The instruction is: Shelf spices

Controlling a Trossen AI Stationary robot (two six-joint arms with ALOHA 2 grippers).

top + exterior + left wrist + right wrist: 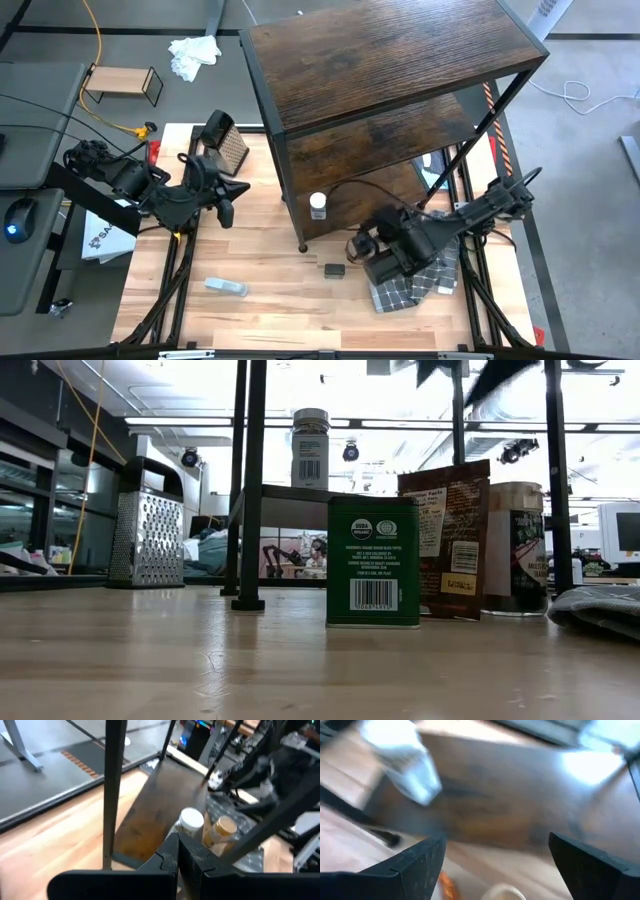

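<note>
From above, the shelf [390, 90] fills the table's [270, 290] far right, with one white-capped jar [318, 206] standing on its bottom board near the front left leg. Beside that board the right gripper [372, 250] hovers well above the table, jaws spread wide and empty. The left gripper [222, 190] waits near a box grater [228, 145], jaws closed on nothing. At table height, four containers show, two of which the arm hides from above: a green tin [373, 560], a reddish-brown packet [446, 540] just behind it, a brown jar [514, 548] beside that, and the white-capped jar [311, 448] up on the board. Past the left wrist's closed fingers [170, 857], the white-capped jar [191, 820] and a tan-lidded jar [220, 831] appear. Through the right wrist's parted fingers [415, 862], the board, the white-capped jar and another jar's lid show blurred.
</note>
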